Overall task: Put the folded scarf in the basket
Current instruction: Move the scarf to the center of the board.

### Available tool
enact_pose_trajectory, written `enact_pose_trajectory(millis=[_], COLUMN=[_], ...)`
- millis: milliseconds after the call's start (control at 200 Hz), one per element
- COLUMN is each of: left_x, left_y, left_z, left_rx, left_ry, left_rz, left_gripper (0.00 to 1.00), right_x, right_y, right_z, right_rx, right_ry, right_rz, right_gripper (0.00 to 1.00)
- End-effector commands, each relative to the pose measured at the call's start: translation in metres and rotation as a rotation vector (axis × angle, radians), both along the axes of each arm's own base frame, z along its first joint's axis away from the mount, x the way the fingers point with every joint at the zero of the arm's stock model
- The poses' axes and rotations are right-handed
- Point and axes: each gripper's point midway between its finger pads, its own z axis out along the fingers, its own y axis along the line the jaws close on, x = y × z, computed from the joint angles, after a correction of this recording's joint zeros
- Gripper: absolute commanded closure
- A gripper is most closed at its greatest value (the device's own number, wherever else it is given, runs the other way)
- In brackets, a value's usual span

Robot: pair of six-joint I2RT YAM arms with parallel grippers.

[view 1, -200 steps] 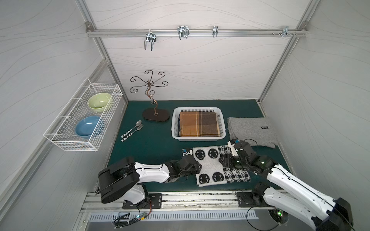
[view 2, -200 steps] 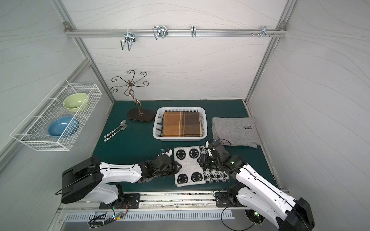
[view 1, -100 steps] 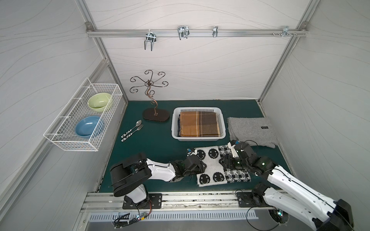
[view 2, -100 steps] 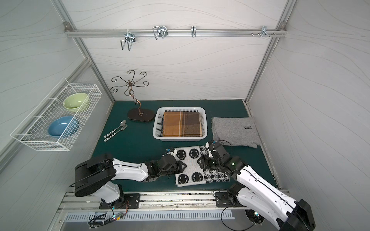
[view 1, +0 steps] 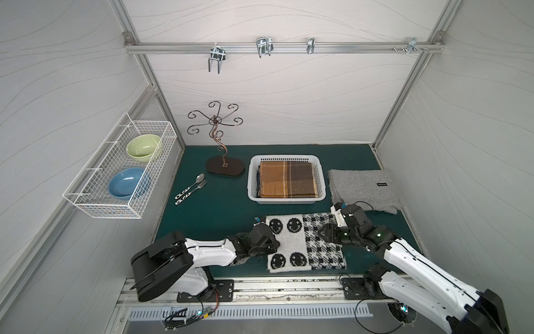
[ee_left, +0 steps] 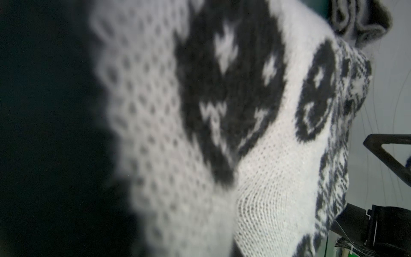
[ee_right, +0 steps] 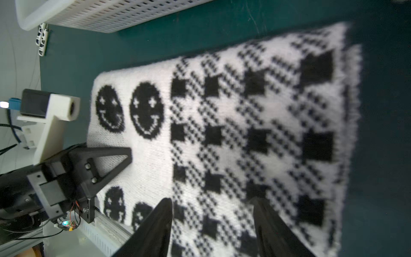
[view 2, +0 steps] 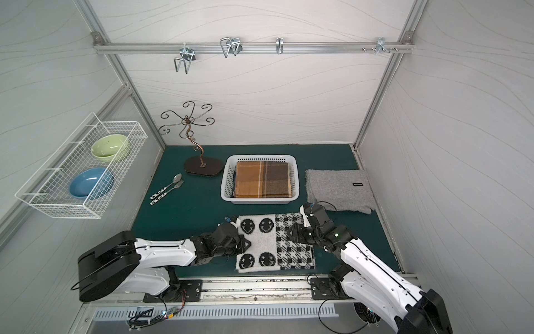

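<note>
Left claw (view 1: 274, 245) pinches the scarf (view 1: 291, 243) edge shut; R claw (ee_right: 212, 201) hangs apart over it. Grab step. Next: R pinches too, both lift to basket (view 1: 284, 157).

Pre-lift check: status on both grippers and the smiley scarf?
Left gripper shut on smiley scarf left edge. Right gripper open over its checked half. Scarf lies in front of basket. Brown plaid scarf already lies in basket.

Robot lab booth: white panel walls (view 1: 289, 101), aluminium frame (view 1: 289, 47), green mat (view 1: 219, 211).
</note>
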Motion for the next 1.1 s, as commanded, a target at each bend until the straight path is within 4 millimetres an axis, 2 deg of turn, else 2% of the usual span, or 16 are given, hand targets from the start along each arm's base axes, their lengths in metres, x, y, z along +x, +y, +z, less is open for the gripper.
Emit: enact_pose_trajectory(millis=[0,110,200,260,325,410,535,680,770,870,1096], left_x=[-0.026,-0.021,-0.019,-0.016,-0.013,-0.007,-0.001,0.000,0.000,0.000,0.005], left_y=[0.062,0.073,0.079,0.078,0.076,0.073,0.068,0.066,0.063,0.062,0.059], left_z=[-0.035,-0.022,-0.017,-0.015,-0.012,-0.007,-0.004,-0.012,-0.016,-0.021,-0.023], left_rx=[0.216,0.205,0.212,0.199,0.187,0.166,0.151,0.170,0.133,0.120,0.088], left_ry=[0.113,0.087,0.080,0.066,0.054,0.036,0.024,0.047,0.050,0.054,0.030], left_rz=[0.003,0.015,0.022,0.027,0.035,0.059,0.068,0.064,0.081,0.095,0.120], left_gripper=[0.95,0.90,0.63,0.54,0.49,0.45,0.40,0.38,0.38,0.38,0.39], right_x=[0.005,0.007,0.007,0.008,0.008,0.010,0.013,0.015,0.018,0.018,0.001], right_y=[0.002,0.000,-0.002,-0.002,0.004,0.012,0.011,0.015,0.006,0.005,0.023], right_z=[0.001,-0.007,-0.018,-0.025,-0.029,-0.030,-0.039,-0.048,-0.057,-0.064,-0.072], right_rx=[0.033,0.069,0.076,0.087,0.125,0.157,0.135,0.144,0.078,0.065,0.062], right_ry=[-0.015,0.036,0.070,0.088,0.099,0.107,0.123,0.173,0.201,0.231,0.271], right_rz=[0.024,0.017,0.014,0.017,0.044,0.074,0.082,0.104,0.062,0.051,0.113], right_gripper=[0.38,0.32,0.28,0.27,0.26,0.26,0.25,0.25,0.25,0.27,0.31])
